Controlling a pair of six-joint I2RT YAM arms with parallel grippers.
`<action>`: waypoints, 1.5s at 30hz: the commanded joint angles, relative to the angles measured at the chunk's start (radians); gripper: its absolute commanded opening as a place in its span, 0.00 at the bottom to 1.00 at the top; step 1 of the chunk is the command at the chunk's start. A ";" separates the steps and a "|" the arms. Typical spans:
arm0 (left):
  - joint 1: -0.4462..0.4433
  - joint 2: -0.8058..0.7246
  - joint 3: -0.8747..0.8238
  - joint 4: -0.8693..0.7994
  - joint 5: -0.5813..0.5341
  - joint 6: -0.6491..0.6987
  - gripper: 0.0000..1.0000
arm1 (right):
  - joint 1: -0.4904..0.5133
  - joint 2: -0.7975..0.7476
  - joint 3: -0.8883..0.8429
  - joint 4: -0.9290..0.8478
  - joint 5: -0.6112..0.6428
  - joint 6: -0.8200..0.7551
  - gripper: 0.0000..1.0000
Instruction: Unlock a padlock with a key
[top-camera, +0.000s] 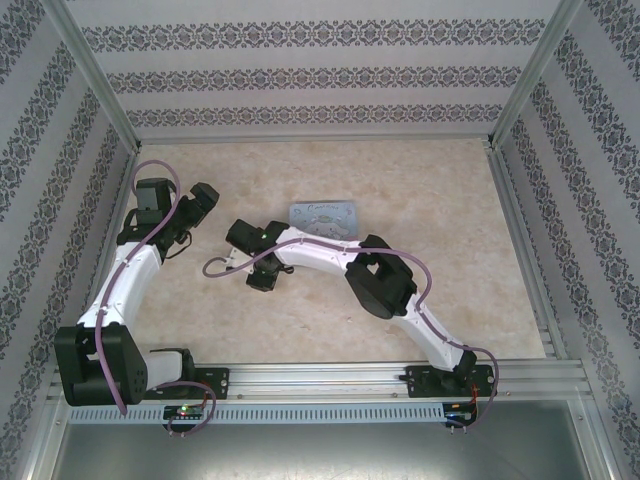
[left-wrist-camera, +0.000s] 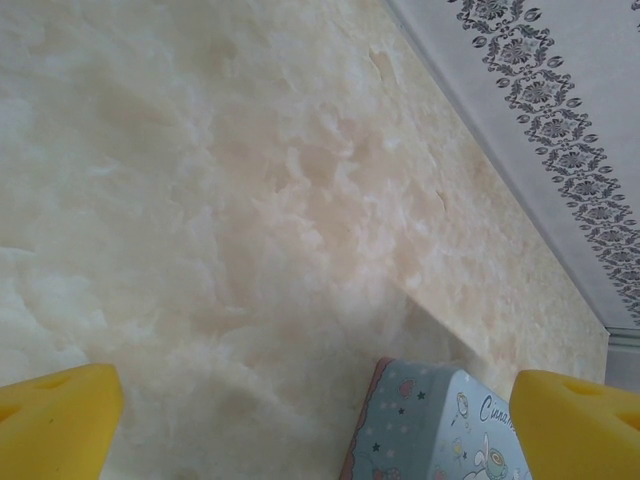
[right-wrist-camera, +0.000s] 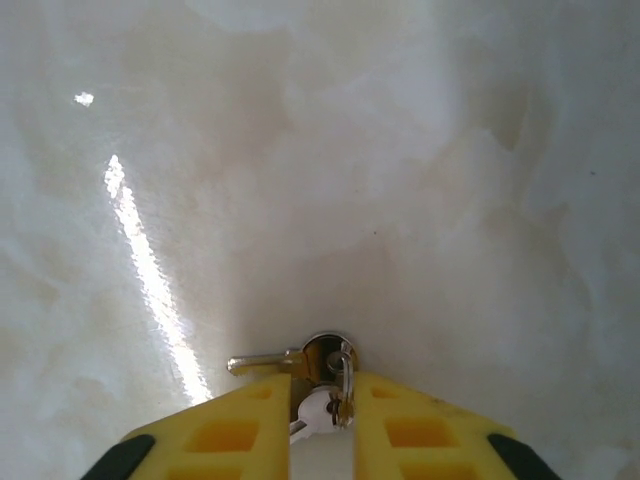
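Right gripper (right-wrist-camera: 322, 385) down low over the table (top-camera: 450, 200), reaching across to left of centre and just near of the tin (top-camera: 325, 215), placed to work on a small bunch of metal lying flat there. Yellow fingers (right-wrist-camera: 230, 430) set close together, only a narrow slot between. In that slot a white tab (right-wrist-camera: 318, 410) and a thin silvery loop (right-wrist-camera: 345, 375), with no telling whether pinched or merely bracketed. Just beyond the fingertips, flat on the table, a brass key (right-wrist-camera: 262, 362) pointing left, joined at its head to a round silvery piece (right-wrist-camera: 322, 352). Padlock not picked out for certain: perhaps the owner of that thin loop, tucked between the fingers, yet too small and too covered to say. Left gripper (left-wrist-camera: 315, 385) at the far left, fingers spread fully wide and holding nothing, a corner of the tin below and beside its right finger; probably parked there ready to steady something later. Judged step: securing the key end first, low and square, thin flat metal on a smooth top being apt to skid out of a careless pinch.
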 joint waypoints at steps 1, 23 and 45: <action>0.013 -0.016 -0.010 0.001 0.020 -0.016 0.99 | -0.014 0.018 -0.039 -0.020 -0.051 0.015 0.14; 0.012 0.015 -0.065 0.056 0.096 -0.052 1.00 | -0.111 -0.214 -0.214 0.177 -0.256 0.264 0.00; -0.269 0.222 -0.130 0.585 0.320 -0.164 0.86 | -0.365 -0.477 -0.384 0.333 -0.283 0.872 0.00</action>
